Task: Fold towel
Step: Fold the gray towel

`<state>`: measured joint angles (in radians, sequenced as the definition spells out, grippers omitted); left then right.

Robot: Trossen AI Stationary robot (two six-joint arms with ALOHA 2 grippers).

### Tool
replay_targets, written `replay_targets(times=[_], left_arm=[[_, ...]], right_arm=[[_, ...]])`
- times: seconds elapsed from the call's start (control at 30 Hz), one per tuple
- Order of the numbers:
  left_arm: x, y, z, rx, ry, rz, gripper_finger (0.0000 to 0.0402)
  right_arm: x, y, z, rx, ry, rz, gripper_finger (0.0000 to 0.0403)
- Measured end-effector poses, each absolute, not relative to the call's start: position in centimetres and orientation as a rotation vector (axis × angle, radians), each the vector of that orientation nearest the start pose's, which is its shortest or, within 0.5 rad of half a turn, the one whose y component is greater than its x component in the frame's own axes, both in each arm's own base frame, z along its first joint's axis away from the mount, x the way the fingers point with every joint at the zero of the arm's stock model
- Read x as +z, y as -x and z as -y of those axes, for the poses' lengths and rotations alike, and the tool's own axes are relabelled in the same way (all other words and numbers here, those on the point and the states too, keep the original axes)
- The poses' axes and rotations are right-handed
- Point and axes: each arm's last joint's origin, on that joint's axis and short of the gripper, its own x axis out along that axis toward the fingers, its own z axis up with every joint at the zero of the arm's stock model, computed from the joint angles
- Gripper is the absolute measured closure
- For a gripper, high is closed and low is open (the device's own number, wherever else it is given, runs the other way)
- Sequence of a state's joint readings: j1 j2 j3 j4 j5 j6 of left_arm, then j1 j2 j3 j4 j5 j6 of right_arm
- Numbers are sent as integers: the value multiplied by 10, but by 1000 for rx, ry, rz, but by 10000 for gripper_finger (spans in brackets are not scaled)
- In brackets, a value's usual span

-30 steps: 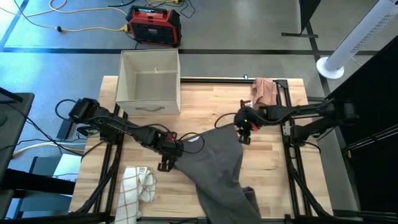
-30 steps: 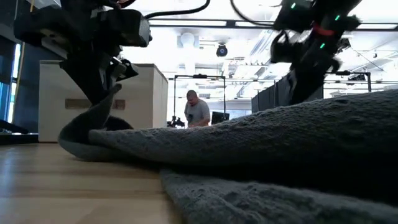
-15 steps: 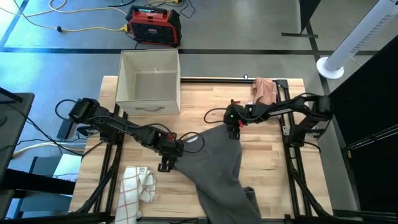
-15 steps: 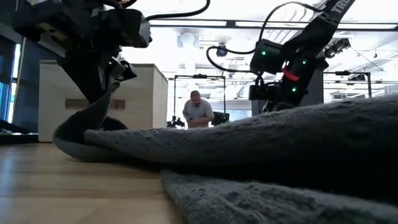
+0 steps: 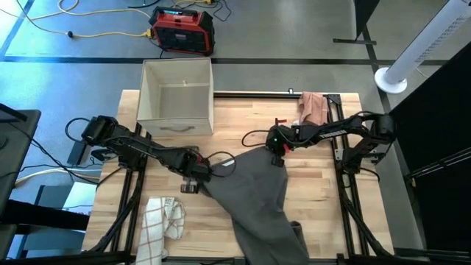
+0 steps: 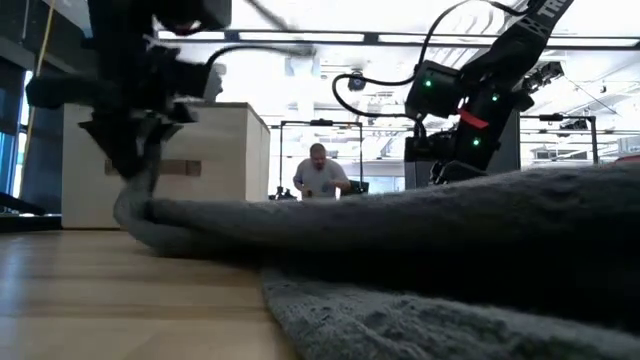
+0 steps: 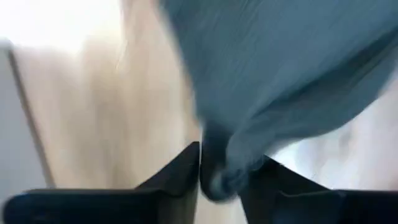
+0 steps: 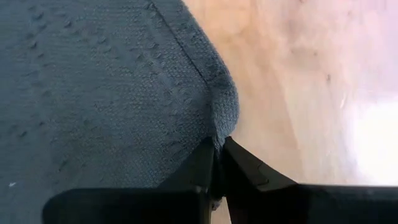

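A dark grey towel (image 5: 257,195) lies spread on the wooden table, running from mid-table toward the near edge, where it bunches (image 5: 296,234). My left gripper (image 5: 193,177) is at the towel's left corner and is shut on it. My right gripper (image 5: 278,147) is at the towel's far right corner and is shut on it. In the low view the towel (image 6: 450,250) fills the foreground, with my left gripper (image 6: 135,170) at its raised end. My left gripper pinches the towel's left corner (image 7: 217,177) between its two fingers, as a bunched fold. The corner is raised a little off the table and the cloth runs back from it to the table. My right gripper pinches the towel's far right corner (image 8: 221,138) between its two fingers, at the hemmed edge. The fingers come slanting down from the table's right side. The corner stays low over the table, with the cloth flat beyond it.
An open white box (image 5: 176,96) stands at the far left. A pink cloth (image 5: 313,109) lies at the far right edge. A white checked towel (image 5: 162,221) lies crumpled near the left front. A person (image 6: 318,178) is in the room behind.
My right gripper has moved toward the table's left with the far corner, then held still. My left gripper has gone toward the table's left and a little far, drawing the left corner of the towel outward with it.
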<state>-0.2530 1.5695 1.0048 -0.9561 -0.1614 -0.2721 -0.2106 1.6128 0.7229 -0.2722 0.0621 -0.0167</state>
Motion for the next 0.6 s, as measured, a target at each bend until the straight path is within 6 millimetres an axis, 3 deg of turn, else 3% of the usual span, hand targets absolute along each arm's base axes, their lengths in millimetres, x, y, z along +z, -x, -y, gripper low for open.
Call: replay_targets(times=[0.33, 0.47, 0.6], left_arm=[[211, -233, 59, 255, 421, -1680, 233], [218, -228, 60, 326, 607, -1428, 233], [205, -212, 53, 491, 806, -1274, 233]], right_arm=[[129, -263, 42, -233, -54, -1181, 395], [129, -264, 38, -219, -45, -1178, 395], [130, -264, 37, -222, -34, -1176, 395]])
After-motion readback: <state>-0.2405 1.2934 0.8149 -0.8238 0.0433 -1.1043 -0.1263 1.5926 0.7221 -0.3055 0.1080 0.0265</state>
